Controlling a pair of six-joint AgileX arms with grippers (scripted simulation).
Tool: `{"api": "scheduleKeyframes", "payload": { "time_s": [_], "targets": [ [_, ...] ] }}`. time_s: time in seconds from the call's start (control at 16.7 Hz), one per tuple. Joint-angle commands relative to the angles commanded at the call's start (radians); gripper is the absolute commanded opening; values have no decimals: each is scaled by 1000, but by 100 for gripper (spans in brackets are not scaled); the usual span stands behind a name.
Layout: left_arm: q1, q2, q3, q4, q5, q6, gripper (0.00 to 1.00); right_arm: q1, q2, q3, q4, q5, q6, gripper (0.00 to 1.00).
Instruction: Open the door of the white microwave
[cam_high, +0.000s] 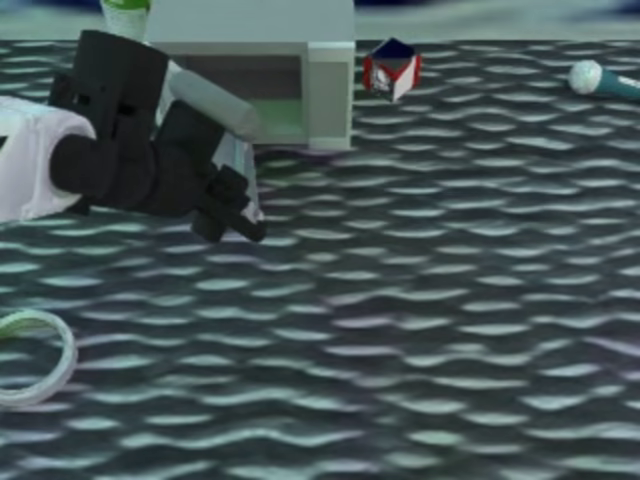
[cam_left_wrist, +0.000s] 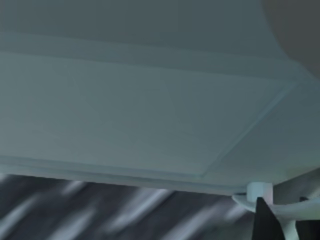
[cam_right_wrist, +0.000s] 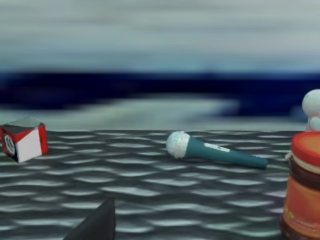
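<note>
**Swinging the door out: left arm at the free edge**

Looking down from the top view, the white microwave (cam_high: 300, 60) sits at the far edge of the table, left of centre, its cavity exposed with a greenish floor showing. The door (cam_high: 235, 150) is already swung out on its left side, its long edge now running from the oven's front toward the near side of the table. The left gripper (cam_high: 235, 215) sits at the door's outer, free end, touching or just beside it; the dark fingers overlap the panel edge, so I cannot tell how wide they stand. Any further opening, as I judge it, means carrying that free end leftward in an arc about the hinge by the oven's left front corner. A red-and-white box (cam_high: 392, 68) and a teal microphone (cam_high: 603, 80) lie well apart to the right.

From the left wrist view, the door's (cam_left_wrist: 140, 115) pale panel fills nearly everything, very close, with a dark fingertip (cam_left_wrist: 262, 220) beside a small white fitting at its edge.

From the right wrist view, the box (cam_right_wrist: 24, 141), the microphone (cam_right_wrist: 215, 152) and an orange jar (cam_right_wrist: 302, 190) appear; the right arm is out of the top view and far from the door, so the left arm is the nearer.
</note>
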Motion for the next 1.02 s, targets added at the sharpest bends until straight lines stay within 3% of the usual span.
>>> {"api": "scheduleKeyframes", "payload": {
  "time_s": [0.72, 1.02],
  "targets": [
    [0, 0, 0, 0, 0, 0, 0, 0, 0, 0, 0, 0, 0, 100],
    [10, -5, -5, -11, 28, 29, 0, 0, 0, 0, 0, 0, 0, 100]
  ]
}}
